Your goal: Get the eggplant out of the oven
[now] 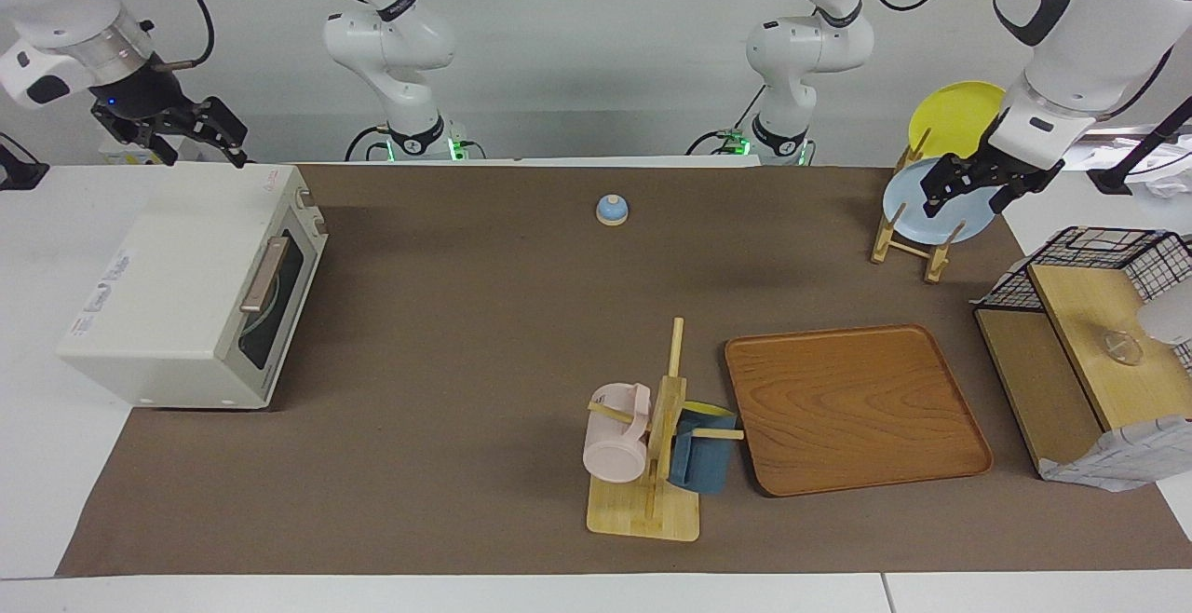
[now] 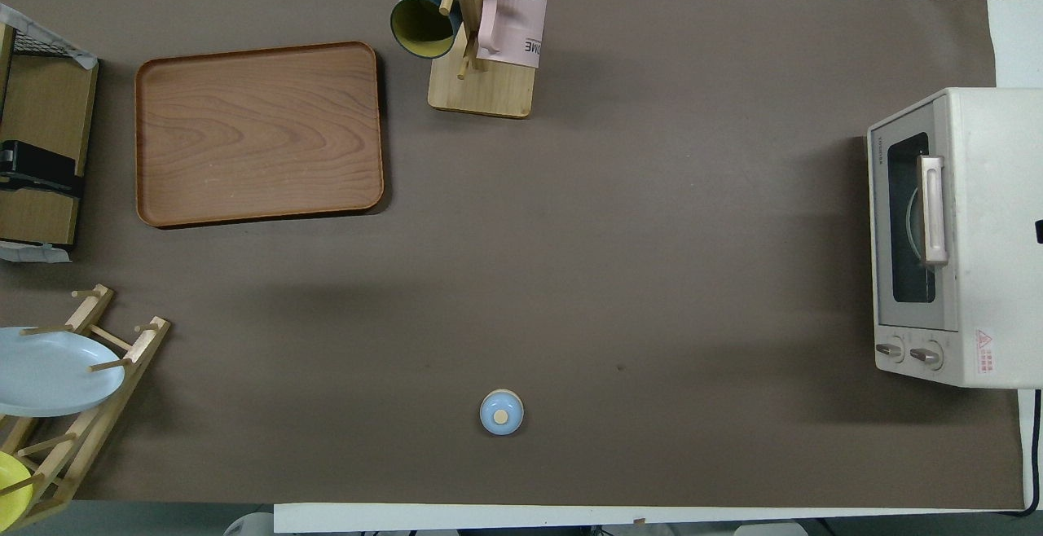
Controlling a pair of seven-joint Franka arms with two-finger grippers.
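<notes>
- The right hand [image 1: 200, 133] hangs with its fingers wide apart and empty over the toaster oven [image 1: 168, 292].
- The left hand [image 1: 973, 186] is spread wide and empty too, over the left arm's end of the surface.
- The oven door [image 2: 913, 230] is closed, at the right arm's end of the surface [image 1: 466, 315].
- The eggplant can't be made out through the dark glass.

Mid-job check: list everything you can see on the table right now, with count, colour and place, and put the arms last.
oven: one, cream-white, door shut, at the right arm's end
bell: one, blue, mid-table, near the robots
mug tree: one, wooden, holding a pink mug and a blue mug
tray: one, brown wood, beside the mug tree
plate rack: one, wooden, holding a pale blue plate and a yellow plate
wire basket: one, black, at the left arm's end
eggplant: not visible
left pincer: open, over the left arm's end of the table
right pincer: open, above the oven
</notes>
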